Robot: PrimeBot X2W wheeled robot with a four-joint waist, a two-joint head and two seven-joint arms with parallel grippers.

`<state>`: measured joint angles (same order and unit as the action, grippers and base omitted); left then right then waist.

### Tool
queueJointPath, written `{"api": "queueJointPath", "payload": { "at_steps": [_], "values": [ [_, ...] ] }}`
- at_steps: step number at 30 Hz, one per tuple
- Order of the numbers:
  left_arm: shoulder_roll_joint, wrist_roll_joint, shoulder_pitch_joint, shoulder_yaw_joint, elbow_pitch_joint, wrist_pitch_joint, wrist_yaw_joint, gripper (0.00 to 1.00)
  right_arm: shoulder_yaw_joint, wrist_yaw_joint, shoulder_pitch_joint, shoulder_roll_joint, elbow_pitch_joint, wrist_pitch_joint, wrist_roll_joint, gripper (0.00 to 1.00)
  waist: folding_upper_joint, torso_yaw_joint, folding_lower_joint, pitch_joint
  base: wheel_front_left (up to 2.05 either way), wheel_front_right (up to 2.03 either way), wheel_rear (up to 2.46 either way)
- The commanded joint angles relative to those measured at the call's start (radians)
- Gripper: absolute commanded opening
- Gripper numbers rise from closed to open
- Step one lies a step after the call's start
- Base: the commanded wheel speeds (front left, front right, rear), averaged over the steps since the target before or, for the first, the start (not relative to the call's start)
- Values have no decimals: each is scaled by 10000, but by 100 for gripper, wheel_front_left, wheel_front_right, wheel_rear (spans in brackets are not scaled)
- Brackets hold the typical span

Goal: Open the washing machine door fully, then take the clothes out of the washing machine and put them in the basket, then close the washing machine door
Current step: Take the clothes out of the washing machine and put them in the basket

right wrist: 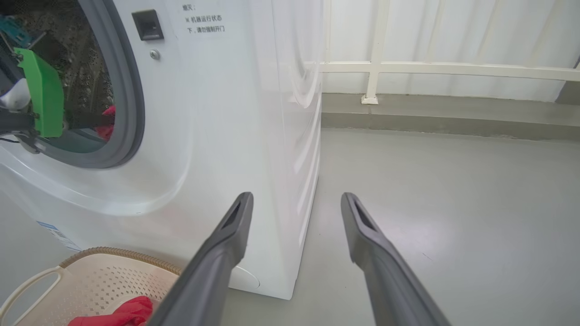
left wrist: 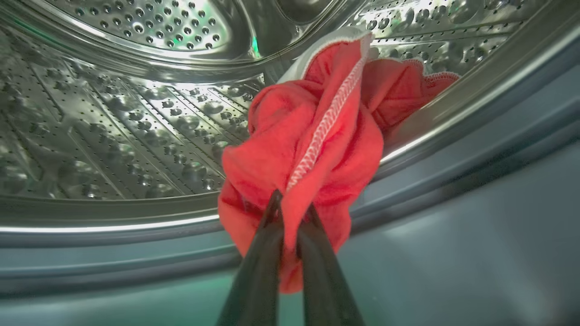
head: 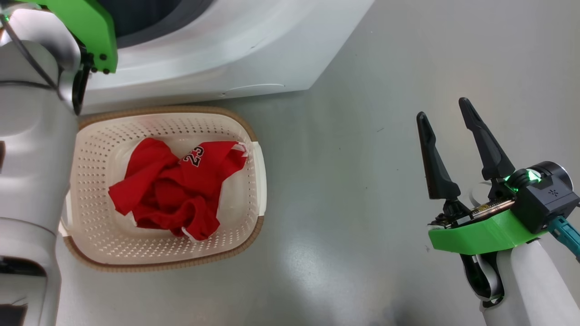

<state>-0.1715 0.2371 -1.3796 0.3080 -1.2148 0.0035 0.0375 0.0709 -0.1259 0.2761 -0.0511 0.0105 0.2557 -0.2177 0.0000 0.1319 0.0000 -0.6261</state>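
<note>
My left gripper [left wrist: 292,206] is shut on a red garment with white trim [left wrist: 308,136] at the mouth of the washing machine's steel drum [left wrist: 136,113], just over the grey rubber ring [left wrist: 453,158]. The other red garment, numbered 23 [head: 174,190], lies crumpled in the cream basket [head: 113,244] on the floor in front of the washing machine [head: 217,59]. My right gripper [head: 446,115] hangs open and empty over bare floor to the basket's right. In the right wrist view the left arm's green bracket [right wrist: 43,95] reaches into the drum opening. The door is out of view.
The grey floor [head: 344,181] stretches to the right of the basket and machine. A white railing [right wrist: 430,68] and a curtain stand behind a low kerb beyond the washing machine's side [right wrist: 290,113].
</note>
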Motion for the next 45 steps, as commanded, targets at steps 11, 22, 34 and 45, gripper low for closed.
{"api": "queueJointPath", "payload": {
  "at_steps": [11, 22, 34, 45],
  "values": [
    [-463, -160, 412, 119, 953, -2450, -349, 0, 38, -48, 98, 9, -68, 61, -78, 100, 0, -425, 0, 418, 0, 0, 0],
    [-275, 674, 2925, -1320, 4906, -2650, -263, 0, -104, -48, -99, 9, 165, 61, -110, 100, 0, -851, 0, 1249, 0, 0, 0],
    [325, 260, 5698, -2266, 8512, -2652, 43, 0, -174, -48, -422, 9, 332, 61, -222, 100, 0, -1146, 0, 2334, 0, 0, 0],
    [720, -481, 8327, -2822, 10901, -2652, 328, 0, 13, -48, -961, 9, 509, 61, -333, 100, 0, -1066, 0, 3586, 0, 0, 0]
  ]
}}
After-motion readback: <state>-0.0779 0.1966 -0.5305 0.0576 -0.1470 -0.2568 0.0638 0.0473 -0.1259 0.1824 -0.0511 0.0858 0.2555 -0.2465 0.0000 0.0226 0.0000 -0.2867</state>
